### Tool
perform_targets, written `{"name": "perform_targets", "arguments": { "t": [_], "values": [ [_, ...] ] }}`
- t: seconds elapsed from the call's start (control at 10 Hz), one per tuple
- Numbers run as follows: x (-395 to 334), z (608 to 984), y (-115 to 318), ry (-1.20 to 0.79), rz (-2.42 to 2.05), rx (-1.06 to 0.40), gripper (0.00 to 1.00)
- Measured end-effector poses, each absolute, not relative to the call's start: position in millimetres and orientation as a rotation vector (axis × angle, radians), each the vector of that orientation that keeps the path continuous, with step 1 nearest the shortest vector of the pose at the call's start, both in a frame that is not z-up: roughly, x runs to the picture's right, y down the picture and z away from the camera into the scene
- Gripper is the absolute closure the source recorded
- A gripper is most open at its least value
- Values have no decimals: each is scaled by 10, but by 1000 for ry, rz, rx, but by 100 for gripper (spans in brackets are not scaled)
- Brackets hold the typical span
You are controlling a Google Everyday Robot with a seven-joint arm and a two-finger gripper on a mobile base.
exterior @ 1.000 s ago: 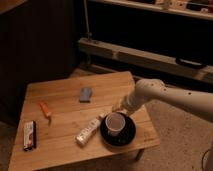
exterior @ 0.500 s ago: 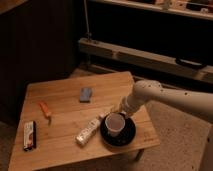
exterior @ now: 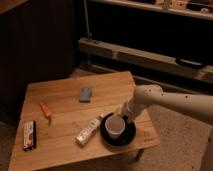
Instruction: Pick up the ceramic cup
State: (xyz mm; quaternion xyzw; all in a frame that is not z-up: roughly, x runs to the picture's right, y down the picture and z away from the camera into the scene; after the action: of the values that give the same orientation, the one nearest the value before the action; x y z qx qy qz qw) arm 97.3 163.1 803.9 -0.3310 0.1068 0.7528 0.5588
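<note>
The ceramic cup (exterior: 114, 126) is small, cream-white and round. It stands upright on a black round plate (exterior: 129, 137) near the front right of the wooden table (exterior: 65, 107). My white arm comes in from the right. The gripper (exterior: 123, 112) is right behind the cup's far rim, low over the back of the plate. A white slim bottle (exterior: 88, 131) lies on its side just left of the plate.
A blue-grey flat object (exterior: 86, 94) lies mid-table. An orange item (exterior: 45, 109) lies at the left. A dark flat packet (exterior: 30, 135) lies at the front left corner. Dark shelving and a low rail stand behind the table.
The arm has moved slightly down and toward the cup. The cup has moved slightly toward the front; the plate and bottle have not moved.
</note>
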Motion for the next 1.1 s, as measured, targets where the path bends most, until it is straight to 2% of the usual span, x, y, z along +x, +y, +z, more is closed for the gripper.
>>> {"name": "perform_targets", "arguments": {
  "t": [0.6,1.1],
  "values": [
    [926,7932,1682,228,1761,-789,39],
    [988,7576,1478,129,1773,-728,39]
  ]
}}
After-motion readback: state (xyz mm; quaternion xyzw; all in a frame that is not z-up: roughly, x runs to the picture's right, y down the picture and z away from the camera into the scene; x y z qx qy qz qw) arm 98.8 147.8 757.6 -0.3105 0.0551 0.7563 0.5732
